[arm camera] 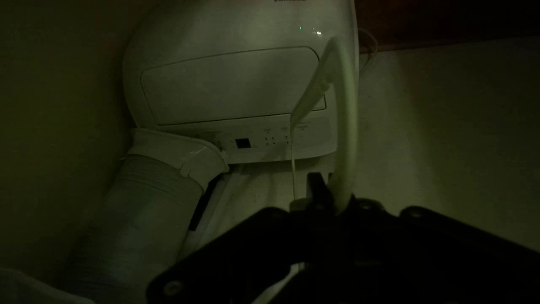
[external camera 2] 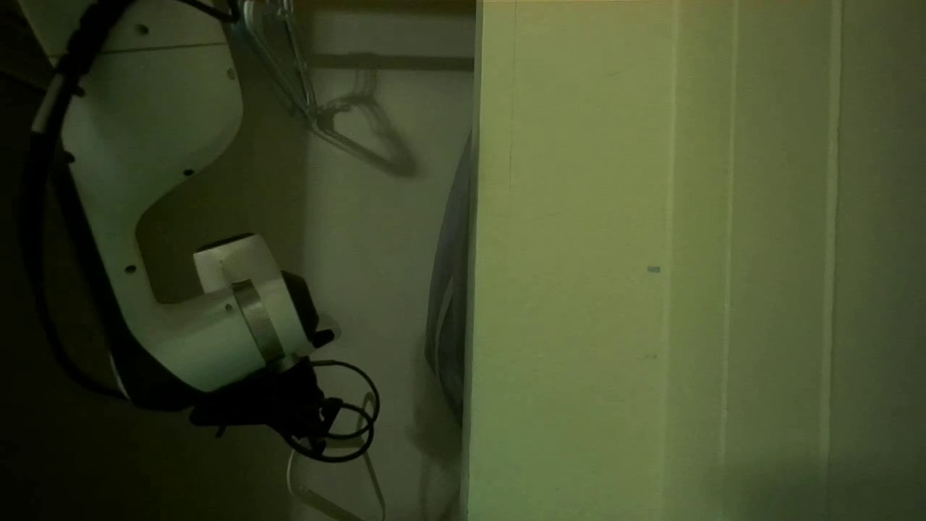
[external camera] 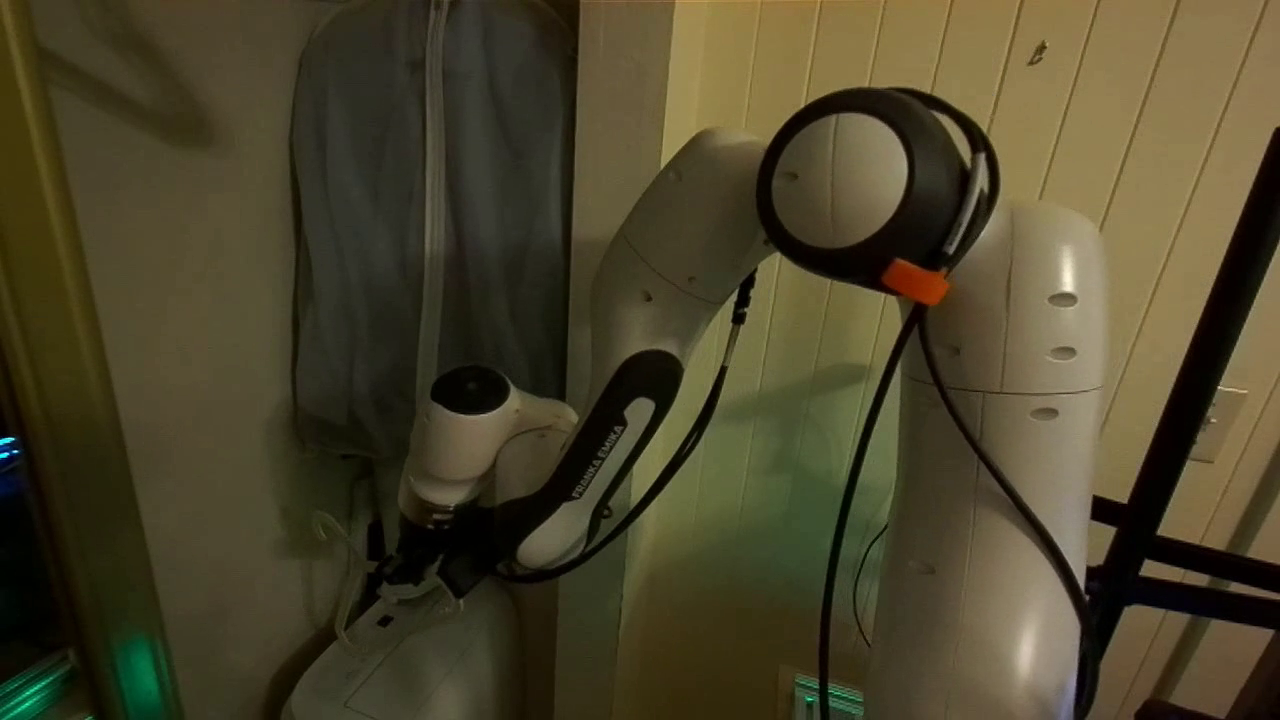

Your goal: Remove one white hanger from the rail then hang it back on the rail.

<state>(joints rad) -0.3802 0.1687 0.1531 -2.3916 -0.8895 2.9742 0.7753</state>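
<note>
In the wrist view we see the white hanger [arm camera: 348, 126] gripped by the pincer [arm camera: 331, 198], whose jaws are clenched on it with little gap left between them. Its thick near side starts right at the fingertips and rises past them to a narrow bend; from there a thinner side slants down to the left, then drops nearly straight back toward the dark fingers. Where that side ends behind the pincer we cannot make out.

In an exterior view we find a pale curled end of the hanger just beside the pincer and a little above it, while a lower stretch overlaps the outline of the white appliance [external camera: 440, 670]; whether the two touch we cannot tell. In an exterior view its pale outline shows tilted below the pincer, partly behind the black cable loops [external camera 2: 334, 459]. It is well below the other hangers [external camera 2: 275, 69] near the top edge. Beside those, we cannot say whether the dark band [external camera 2: 394, 62] across the wall is the rail or a shadow.

The grey garment bag [external camera: 500, 230] hangs higher than the pincer, apart from the hanger. In the wrist view a ribbed hose [arm camera: 135, 211] joins the appliance, left of the pincer.
</note>
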